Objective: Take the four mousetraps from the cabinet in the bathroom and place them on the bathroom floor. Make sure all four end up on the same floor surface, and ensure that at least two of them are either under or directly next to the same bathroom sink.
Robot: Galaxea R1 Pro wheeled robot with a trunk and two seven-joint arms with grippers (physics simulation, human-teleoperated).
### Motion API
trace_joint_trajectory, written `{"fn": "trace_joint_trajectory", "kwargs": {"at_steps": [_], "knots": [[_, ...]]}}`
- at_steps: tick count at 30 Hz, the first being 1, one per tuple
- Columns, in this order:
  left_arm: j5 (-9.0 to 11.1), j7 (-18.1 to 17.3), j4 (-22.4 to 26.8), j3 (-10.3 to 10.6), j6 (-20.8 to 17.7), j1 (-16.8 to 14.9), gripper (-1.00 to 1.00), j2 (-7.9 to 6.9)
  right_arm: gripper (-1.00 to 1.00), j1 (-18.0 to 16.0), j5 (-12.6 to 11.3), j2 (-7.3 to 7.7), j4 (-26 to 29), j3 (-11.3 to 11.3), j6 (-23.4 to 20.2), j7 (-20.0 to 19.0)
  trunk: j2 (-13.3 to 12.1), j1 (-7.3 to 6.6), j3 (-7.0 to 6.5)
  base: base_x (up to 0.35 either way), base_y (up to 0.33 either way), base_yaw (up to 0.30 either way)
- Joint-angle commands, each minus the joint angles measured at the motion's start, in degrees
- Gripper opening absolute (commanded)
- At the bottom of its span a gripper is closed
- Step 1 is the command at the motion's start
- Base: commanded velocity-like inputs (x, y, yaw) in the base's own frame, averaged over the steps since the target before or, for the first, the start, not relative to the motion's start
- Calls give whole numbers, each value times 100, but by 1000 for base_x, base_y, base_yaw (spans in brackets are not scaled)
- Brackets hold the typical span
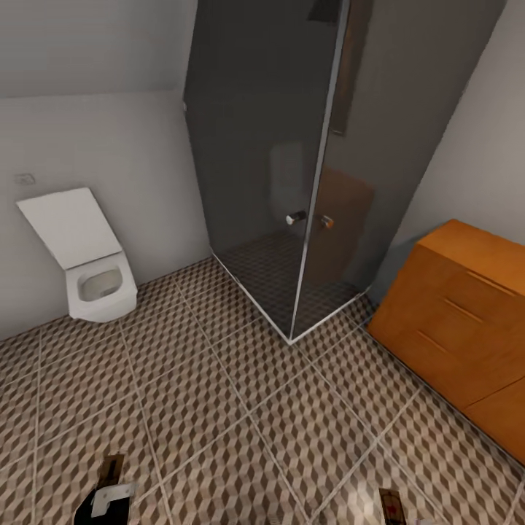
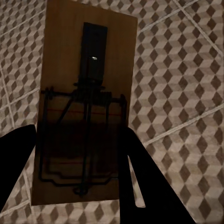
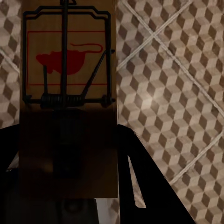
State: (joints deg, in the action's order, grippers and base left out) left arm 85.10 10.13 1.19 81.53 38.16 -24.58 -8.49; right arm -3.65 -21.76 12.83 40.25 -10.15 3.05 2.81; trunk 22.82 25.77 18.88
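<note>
Brown-beige cube-patterned floor [image 1: 240, 408], orange-brown cabinet [image 1: 467, 328], white toilet [image 1: 95, 277], and a brown mousetrap [image 3: 70, 93] printed with a red mouse.

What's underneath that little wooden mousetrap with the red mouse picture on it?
Below the mousetrap held in the right gripper lies the cube-patterned bathroom floor with pale grout lines. The tiles directly behind the board are covered by it.

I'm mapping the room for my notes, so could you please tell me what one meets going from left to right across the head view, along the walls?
Toilet → dark glass shower enclosure → orange-brown wooden cabinet, all standing on the cube-patterned floor.
</note>
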Motion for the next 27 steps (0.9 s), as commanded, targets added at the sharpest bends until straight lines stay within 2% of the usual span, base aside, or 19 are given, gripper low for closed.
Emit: {"fn": "trace_joint_trajectory", "kwargs": {"at_steps": [1,12,19,27], "knots": [[6,59,13,47,8,-3,-100,-4,-100,-4,-77,9,0,-39,29,18,10,1,9,-154,110,287],[6,57,13,47,11,-3,-100,-4,-100,-2,-75,8,0,-39,29,18,10,1,9,-88,52,287],[6,58,13,47,10,-3,-100,-4,-100,-4,-68,7,0,-41,29,18,10,1,9,13,-110,287],[6,59,13,47,15,-3,-100,-4,-100,-4,-66,6,0,-42,29,18,10,1,9,131,-135,287]]}}
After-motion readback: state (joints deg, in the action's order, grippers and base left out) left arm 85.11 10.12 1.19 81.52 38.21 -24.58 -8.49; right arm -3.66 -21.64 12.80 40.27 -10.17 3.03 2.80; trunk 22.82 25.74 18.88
